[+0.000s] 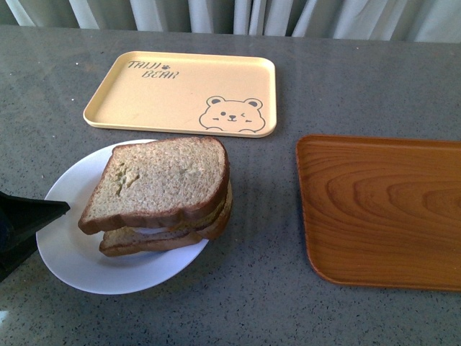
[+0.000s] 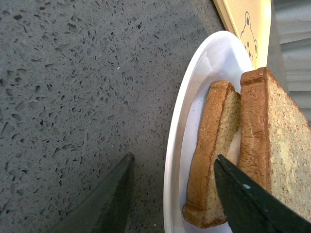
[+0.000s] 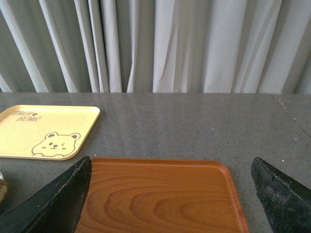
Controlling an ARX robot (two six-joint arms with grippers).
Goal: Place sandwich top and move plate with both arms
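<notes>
While the sandwich top [image 1: 155,180] lies flat as the uppermost layer of the stack, we see it resting on a lower slice [image 1: 169,236], turned a little askew so that its corners overhang, with a thin pale layer between the two. The stack sits on the plate [image 1: 68,252], toward the plate's 2 o'clock side, and the plate stands on the grey table [image 1: 252,303] at about 8 o'clock in the front view. From the plate, the yellow bear tray [image 1: 180,90] lies at 12 o'clock, near but not touching, and the wooden tray [image 1: 382,209] lies at 3 o'clock, well apart. We find the left end effector [image 2: 173,158] at the plate's 9 o'clock edge, its jaws spread apart and straddling the white rim: one finger [image 2: 109,199] hangs over bare table outside the rim, the other finger [image 2: 243,199] reaches over the plate just beside the crusts of the bread. Whether either finger touches the plate we cannot tell, and nothing is clamped between them. The sandwich top lies just beyond the inner finger. Our right end effector [image 3: 171,162] hovers with its jaws wide apart and empty over the near edge of the wooden tray, far from the sandwich top, facing the pale curtain [image 3: 160,43] at 12 o'clock.
</notes>
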